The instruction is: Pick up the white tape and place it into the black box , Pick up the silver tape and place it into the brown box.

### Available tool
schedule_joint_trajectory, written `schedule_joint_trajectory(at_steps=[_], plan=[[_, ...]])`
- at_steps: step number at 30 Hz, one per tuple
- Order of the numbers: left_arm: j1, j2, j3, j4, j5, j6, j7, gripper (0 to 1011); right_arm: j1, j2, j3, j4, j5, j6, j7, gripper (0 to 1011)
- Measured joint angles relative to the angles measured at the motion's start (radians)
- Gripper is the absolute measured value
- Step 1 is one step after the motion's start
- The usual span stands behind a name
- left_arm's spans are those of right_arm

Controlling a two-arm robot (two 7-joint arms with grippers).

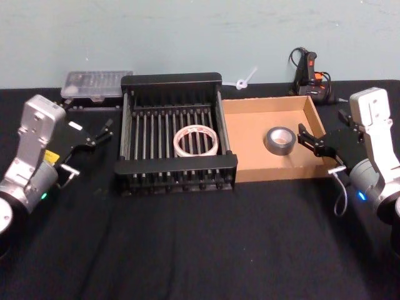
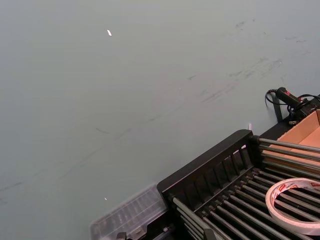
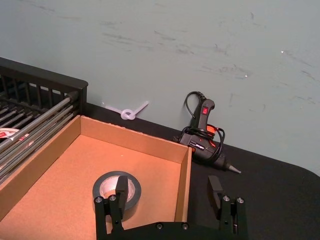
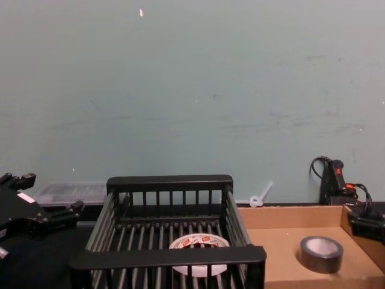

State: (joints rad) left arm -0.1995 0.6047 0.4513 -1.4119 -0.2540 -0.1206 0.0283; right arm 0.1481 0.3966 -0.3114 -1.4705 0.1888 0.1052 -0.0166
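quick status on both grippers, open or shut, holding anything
Left gripper: open, empty, left of the black box.
Right gripper: open, empty, straddling the brown box wall.

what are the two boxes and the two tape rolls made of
Black box: looks like matte moulded plastic, with slatted sides and floor.
Brown box: plain cardboard, dull tan walls with raw edges.
White tape: glossy white film, probably plastic or paper.
Silver tape: dull grey, likely cloth-backed duct tape.

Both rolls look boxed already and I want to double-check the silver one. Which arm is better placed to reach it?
Right. The right gripper, open, hovers at the brown box wall beside the silver tape; the left gripper sits beyond the black box.
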Motion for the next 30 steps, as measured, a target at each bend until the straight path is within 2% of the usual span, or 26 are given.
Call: schedule_joint_trajectory(at_steps=[30], plan=[[0.0, 0.0, 0.0, 0.0, 0.0, 0.0, 0.0, 1001, 0.002, 0.001, -0.003, 0.002, 0.0, -0.001, 0.001, 1002]])
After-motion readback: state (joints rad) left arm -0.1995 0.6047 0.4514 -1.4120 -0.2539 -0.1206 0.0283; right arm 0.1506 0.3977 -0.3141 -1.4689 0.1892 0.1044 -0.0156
